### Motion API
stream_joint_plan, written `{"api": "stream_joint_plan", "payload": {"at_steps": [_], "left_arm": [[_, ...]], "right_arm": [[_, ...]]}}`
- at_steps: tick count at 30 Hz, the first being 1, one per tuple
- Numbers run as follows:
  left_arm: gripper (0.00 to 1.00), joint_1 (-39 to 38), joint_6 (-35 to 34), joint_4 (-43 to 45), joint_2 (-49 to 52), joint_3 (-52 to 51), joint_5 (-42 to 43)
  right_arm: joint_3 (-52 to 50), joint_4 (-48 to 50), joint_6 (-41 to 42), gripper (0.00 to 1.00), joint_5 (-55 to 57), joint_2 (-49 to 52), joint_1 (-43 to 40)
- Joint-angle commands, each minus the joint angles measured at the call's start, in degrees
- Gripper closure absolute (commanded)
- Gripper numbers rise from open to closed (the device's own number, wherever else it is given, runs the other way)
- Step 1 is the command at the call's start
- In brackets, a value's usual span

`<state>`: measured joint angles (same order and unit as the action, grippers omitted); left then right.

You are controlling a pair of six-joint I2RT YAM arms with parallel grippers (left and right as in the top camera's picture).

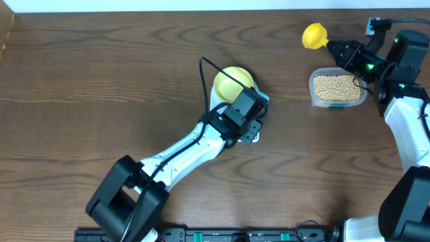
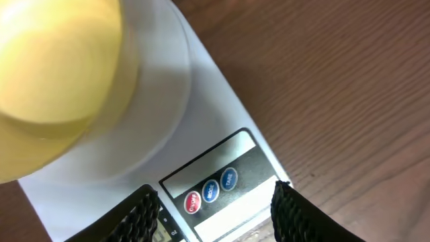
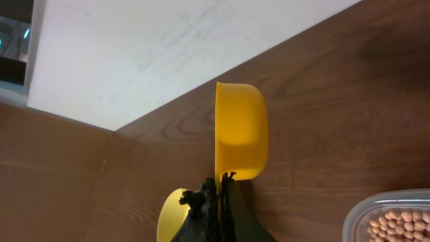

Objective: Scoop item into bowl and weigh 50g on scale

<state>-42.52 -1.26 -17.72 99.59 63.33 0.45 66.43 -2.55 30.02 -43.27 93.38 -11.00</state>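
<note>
The pale-yellow bowl (image 1: 230, 81) sits on the white scale (image 2: 208, 94), on its round platform and away from the display. The left arm (image 1: 188, 144) reaches over the scale's front edge. Its jaws are apart, with one black finger (image 2: 131, 216) on each side of the display strip and its row of one red and two blue buttons (image 2: 210, 191).

At the far right of the counter (image 1: 101, 81), the right arm (image 1: 410, 121) has its jaws clamped together on the handle of a yellow scoop (image 1: 312, 35). The scoop's cup is just beyond a clear tub (image 1: 338, 103). The beans (image 1: 336, 85) lie in that tub, well apart from the bowl and scale.
</note>
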Motion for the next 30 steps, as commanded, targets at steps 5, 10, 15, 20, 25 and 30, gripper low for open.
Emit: {"api": "stream_joint_plan", "payload": {"at_steps": [5,10,15,20,25,30], "left_arm": [[0.44,0.1,3.1,-0.1,1.2,-0.1,-1.1],[0.09,-0.4,3.2,-0.2,0.7,-0.1,1.0],[0.06,0.3,3.1,0.0,-4.0,-0.1,-0.5],[0.06,4.1,2.9,-3.2,-8.6,-0.1,-0.7],[0.05,8.6,3.0,-6.3,-10.8,-0.1,-1.0],[0.05,9.7,3.0,-11.8,-10.8,-0.1,-0.9]], "right_arm": [[0.4,-0.3,-1.8,0.99,-0.8,0.4,0.1],[0.4,-0.3,-1.8,0.99,-0.8,0.4,0.1],[0.4,-0.2,-1.8,0.99,-0.8,0.4,0.0],[0.4,-0.3,-1.8,0.99,-0.9,0.4,-1.0],[0.4,-0.3,-1.8,0.99,-0.8,0.4,-1.3],[0.4,-0.3,-1.8,0.99,-0.8,0.4,-1.3]]}}
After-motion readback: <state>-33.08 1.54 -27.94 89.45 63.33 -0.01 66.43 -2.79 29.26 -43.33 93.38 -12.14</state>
